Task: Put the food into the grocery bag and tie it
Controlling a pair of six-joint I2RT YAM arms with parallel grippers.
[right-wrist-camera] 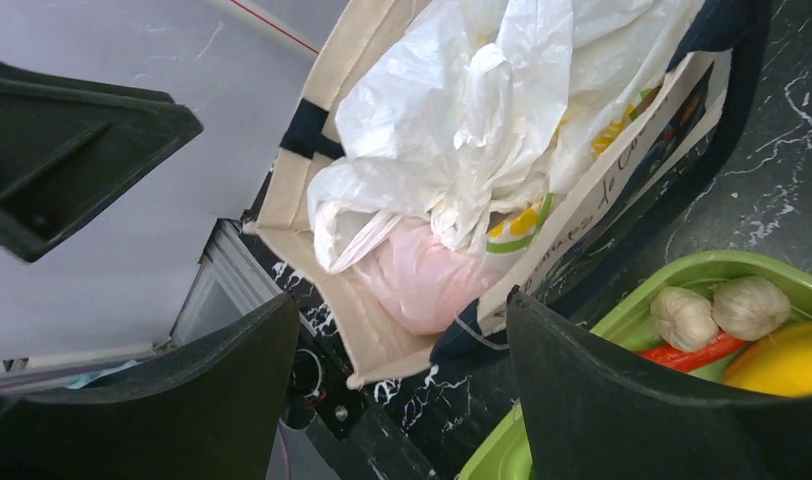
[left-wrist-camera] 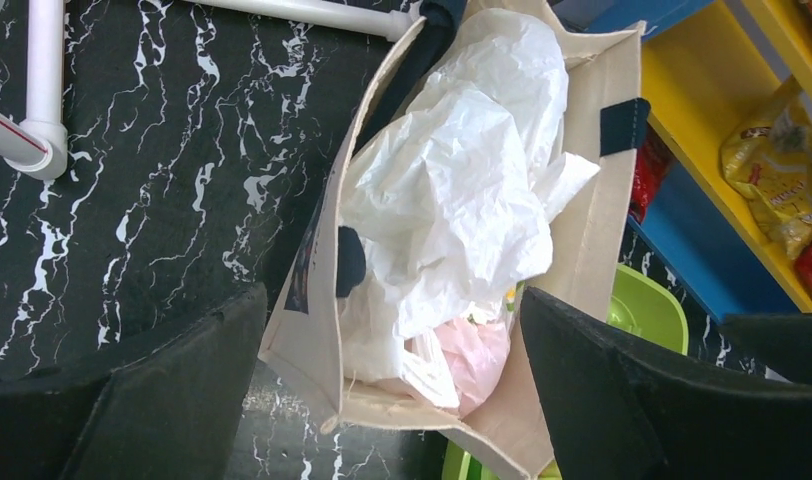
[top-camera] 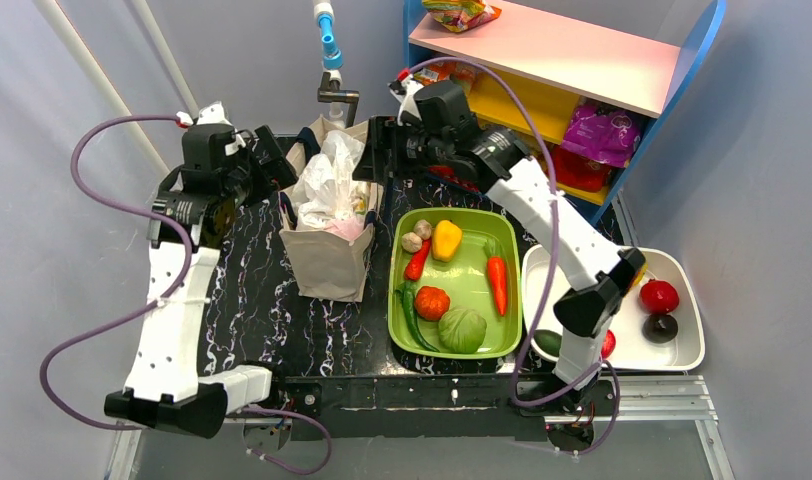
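Matte black fingers of the left gripper and right gripper stand spread wide, holding nothing.
Below them the thin, crinkly white translucent plastic grocery bag sits bunched inside an upright beige canvas tote with navy straps — a soft pink lump shows through its film. The tote's printed lettering is too cut off to read. Both arms reach forward, wrists tipped down, 1 at each side of the tote.
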